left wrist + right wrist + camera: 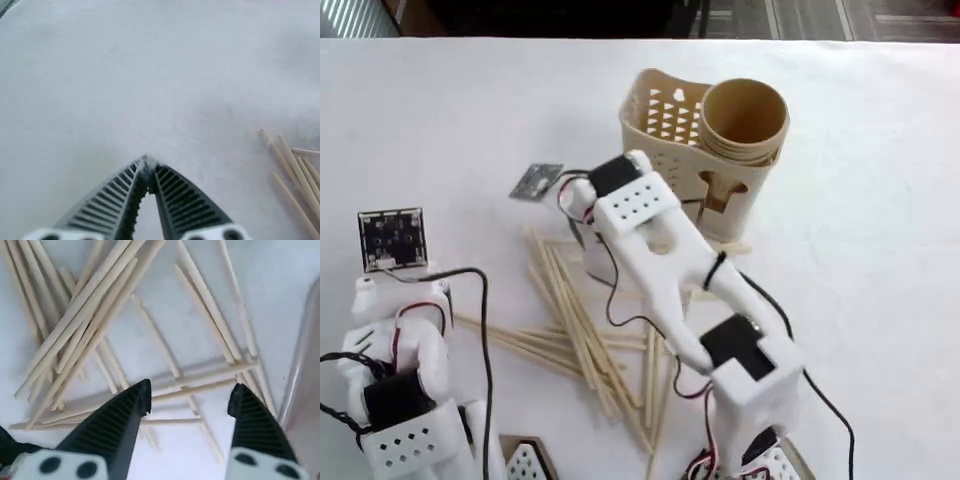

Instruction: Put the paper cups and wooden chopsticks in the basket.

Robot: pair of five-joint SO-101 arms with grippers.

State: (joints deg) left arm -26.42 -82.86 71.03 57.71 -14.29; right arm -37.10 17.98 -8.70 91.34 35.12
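Note:
Stacked paper cups (745,122) stand inside the cream perforated basket (660,110) at the back of the table. Several wooden chopsticks (585,335) lie crisscrossed on the white table in front of it. The right arm (665,260) stretches over this pile toward the basket. My right gripper (191,387) hangs open just above crossed chopsticks (100,315), holding nothing, with the basket's wall (305,365) close beside it. The left arm (400,350) sits folded at the front left. My left gripper (147,162) is shut and empty over bare table, with some chopstick ends (295,172) off to one side.
The table is white and wide, with free room to the left of the pile and behind the basket. Black cables (485,330) run from both arms across the front. Arm bases stand along the front edge.

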